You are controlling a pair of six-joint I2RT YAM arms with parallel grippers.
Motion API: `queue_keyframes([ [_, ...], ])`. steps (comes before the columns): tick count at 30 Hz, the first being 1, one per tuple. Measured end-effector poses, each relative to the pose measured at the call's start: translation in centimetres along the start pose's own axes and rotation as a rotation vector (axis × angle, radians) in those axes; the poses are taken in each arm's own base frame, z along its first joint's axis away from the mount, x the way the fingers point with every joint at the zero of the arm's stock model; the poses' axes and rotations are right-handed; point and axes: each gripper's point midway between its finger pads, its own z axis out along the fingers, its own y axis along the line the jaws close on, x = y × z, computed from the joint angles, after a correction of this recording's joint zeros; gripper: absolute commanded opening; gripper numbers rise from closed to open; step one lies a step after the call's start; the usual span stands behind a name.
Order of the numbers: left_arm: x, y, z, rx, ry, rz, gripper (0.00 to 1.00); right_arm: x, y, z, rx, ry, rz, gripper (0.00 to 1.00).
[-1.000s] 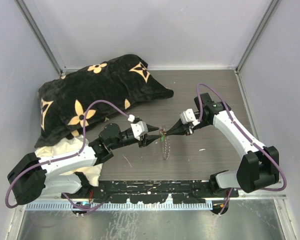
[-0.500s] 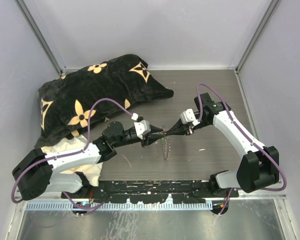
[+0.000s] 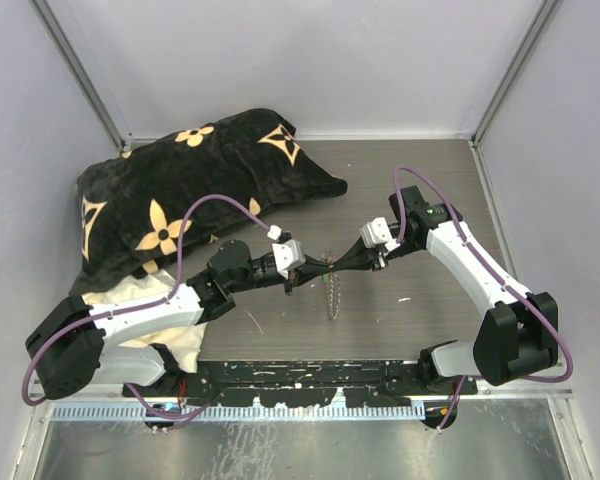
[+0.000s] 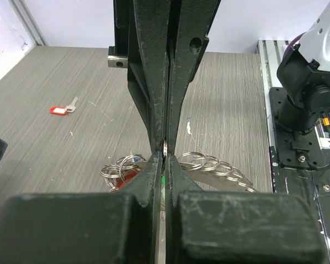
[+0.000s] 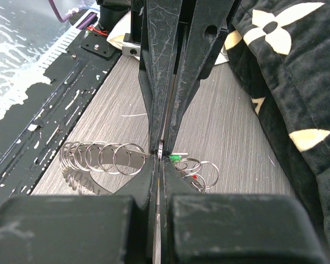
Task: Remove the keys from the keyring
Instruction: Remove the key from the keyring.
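The keyring (image 3: 330,292) is a silvery wire coil that hangs between my two grippers above the table. Its coil shows in the left wrist view (image 4: 220,166) and in the right wrist view (image 5: 96,157). Small rings (image 4: 120,166) and a green key head (image 5: 176,158) hang by the tips, with a bit of red among the rings (image 5: 193,177). My left gripper (image 3: 321,268) and right gripper (image 3: 332,266) meet tip to tip, each shut on the thin wire. The left jaws (image 4: 166,149) and right jaws (image 5: 161,151) face each other.
A key with a red head (image 4: 58,110) lies loose on the table past the grippers. A black pillow with cream flowers (image 3: 200,175) fills the back left; it lies close on the right in the right wrist view (image 5: 286,71). A black rail (image 3: 310,380) runs along the near edge.
My left gripper has moved a little right, closing the gap to the right gripper's tips at the keyring. The right arm has stayed still.
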Motion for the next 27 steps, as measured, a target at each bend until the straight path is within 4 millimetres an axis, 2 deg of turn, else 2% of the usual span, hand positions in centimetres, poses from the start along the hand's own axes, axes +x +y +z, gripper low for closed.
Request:
queue_keyframes([
  [3,0.1,0.0,0.0,0.001,0.019,0.000,0.00,0.1,0.0,0.0,0.001,0.003,0.002,0.07],
  [9,0.4,0.2,-0.4,-0.007,0.081,0.003,0.00,0.1,0.1,0.0,-0.002,0.005,0.003,0.35],
  [15,1.1,0.7,-1.0,-0.023,0.228,-0.019,0.00,0.9,0.0,-0.3,-0.005,0.066,0.004,0.47],
  [20,-1.2,1.2,-1.5,-0.025,0.322,-0.022,0.00,0.7,-0.8,-1.0,0.005,0.137,-0.012,0.48],
  [24,-3.1,1.2,-1.9,-0.011,0.404,-0.048,0.00,-0.3,-1.6,-1.3,0.024,0.152,0.000,0.48],
  [27,-3.8,1.3,-1.8,0.001,0.471,-0.071,0.00,-1.4,-2.3,-1.5,0.039,0.152,0.011,0.48],
])
